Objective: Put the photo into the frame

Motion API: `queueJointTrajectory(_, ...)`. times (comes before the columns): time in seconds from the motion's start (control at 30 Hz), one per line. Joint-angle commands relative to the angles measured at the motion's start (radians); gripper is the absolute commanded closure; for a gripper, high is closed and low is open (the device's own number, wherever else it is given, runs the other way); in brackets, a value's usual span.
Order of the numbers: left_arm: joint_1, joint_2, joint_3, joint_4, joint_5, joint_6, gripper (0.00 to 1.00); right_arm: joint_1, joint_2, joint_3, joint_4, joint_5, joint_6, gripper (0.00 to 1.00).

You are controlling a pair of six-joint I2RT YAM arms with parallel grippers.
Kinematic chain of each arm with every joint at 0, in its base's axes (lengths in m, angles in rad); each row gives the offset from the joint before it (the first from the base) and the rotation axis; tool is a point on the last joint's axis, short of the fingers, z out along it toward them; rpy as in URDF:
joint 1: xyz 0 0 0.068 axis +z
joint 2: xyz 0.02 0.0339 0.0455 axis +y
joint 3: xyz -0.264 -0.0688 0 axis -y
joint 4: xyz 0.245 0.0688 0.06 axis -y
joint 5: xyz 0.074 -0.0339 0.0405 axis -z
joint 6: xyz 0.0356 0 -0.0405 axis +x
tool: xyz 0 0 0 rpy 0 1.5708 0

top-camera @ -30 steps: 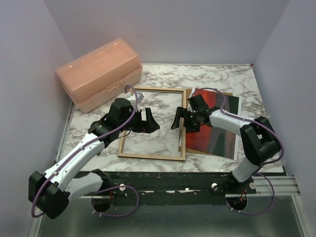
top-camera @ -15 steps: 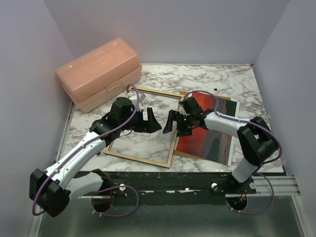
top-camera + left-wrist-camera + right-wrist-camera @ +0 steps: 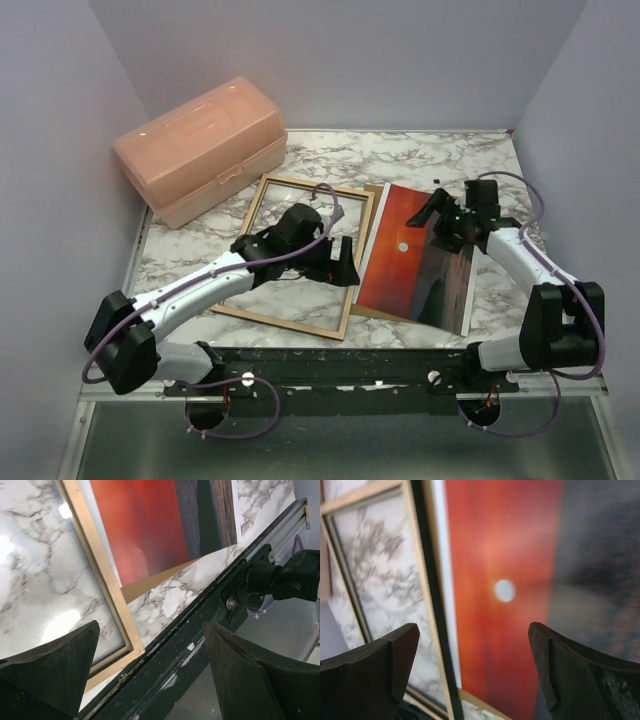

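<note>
While holding nothing in wide-open left hand (image 3: pixel 343 262) or right hand (image 3: pixel 438 214), getting ready: next, likely pinch photo (image 3: pixel 415 265) under right hand, slide into frame (image 3: pixel 290 324).

Bright and evenly lit from above, with only soft, faint shadows in the overhead view. White glare spots inside the frame (image 3: pixel 102 580) in the left wrist view. Blurred all across the right wrist view, haziest over the photo (image 3: pixel 505 540), with a pale sheen on its dark part.
</note>
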Motion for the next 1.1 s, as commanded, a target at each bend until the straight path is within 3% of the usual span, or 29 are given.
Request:
queueJointTrajectory(0.0, -0.092, 0.123, 0.107, -0.002, -0.085, -0.016, 0.13, -0.179, -0.044, -0.054, -0.112, 0.046, -0.039, 0.00)
queueJointTrajectory(0.2, -0.198, 0.342, 0.270, -0.087, -0.190, -0.013, 0.15, -0.406, -0.045, -0.146, -0.071, 0.102, -0.011, 0.00)
queueJointTrajectory(0.57, -0.262, 0.657, 0.476, -0.222, -0.319, -0.029, 0.21, -0.546, -0.005, -0.208, 0.016, 0.186, -0.043, 0.00)
queueJointTrajectory(1.07, -0.262, 0.712, 0.440, -0.180, -0.276, -0.035, 0.28, -0.566, 0.241, -0.206, 0.229, -0.158, -0.054, 0.01)
